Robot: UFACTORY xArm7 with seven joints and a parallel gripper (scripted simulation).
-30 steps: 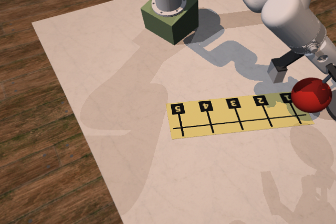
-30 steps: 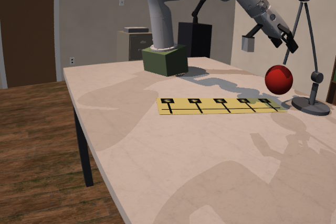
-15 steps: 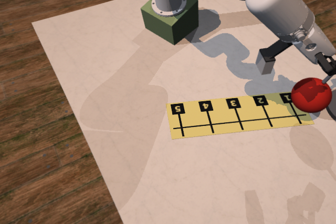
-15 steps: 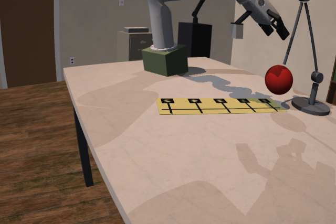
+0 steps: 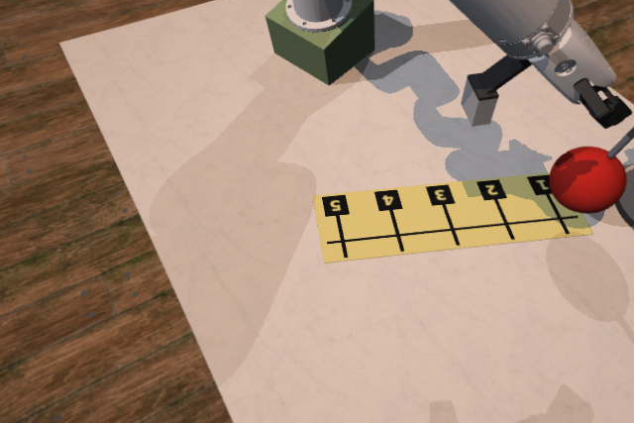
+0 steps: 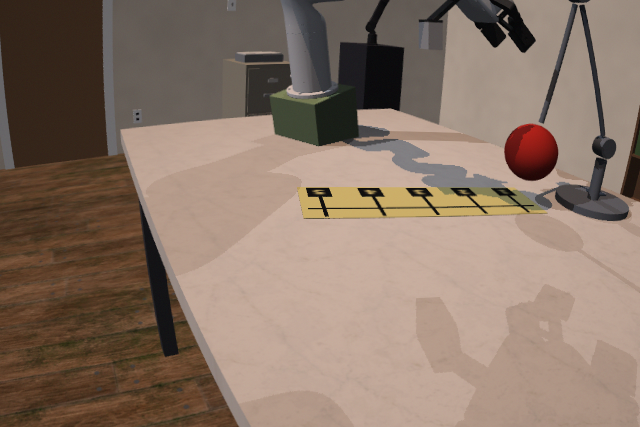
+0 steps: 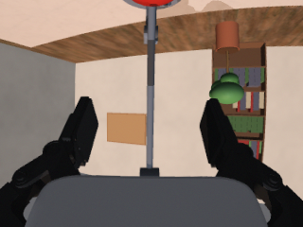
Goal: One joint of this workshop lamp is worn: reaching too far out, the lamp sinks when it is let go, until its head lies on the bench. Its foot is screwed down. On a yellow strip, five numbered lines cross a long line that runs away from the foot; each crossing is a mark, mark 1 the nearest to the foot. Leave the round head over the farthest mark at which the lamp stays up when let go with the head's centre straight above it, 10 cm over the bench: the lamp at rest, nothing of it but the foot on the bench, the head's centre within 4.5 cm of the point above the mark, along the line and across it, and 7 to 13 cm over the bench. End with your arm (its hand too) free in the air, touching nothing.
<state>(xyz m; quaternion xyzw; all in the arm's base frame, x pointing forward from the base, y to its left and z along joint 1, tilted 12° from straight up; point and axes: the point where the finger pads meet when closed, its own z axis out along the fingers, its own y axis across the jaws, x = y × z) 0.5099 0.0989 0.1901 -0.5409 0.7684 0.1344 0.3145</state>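
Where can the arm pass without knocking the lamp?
Room lies between the green block and the yellow strip, and past mark 5. It is tight at mark 1, by the red head and foot.

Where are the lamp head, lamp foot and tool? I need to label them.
Head [image 6: 530, 151], exterior view, middle of the red ball.
Foot [image 6: 578, 205], exterior view, disc's left rim.
Tool [image 6: 509, 29], exterior view, between the open fingertips.

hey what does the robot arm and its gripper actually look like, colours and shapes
The arm is built of thick, rounded, glossy pale-grey tube segments, bolted by a round flange to a dark green block pedestal. The gripper has a light grey body and two chunky black fingers. A small grey box hangs off the wrist on a black bracket. No loose cables or markings are visible.
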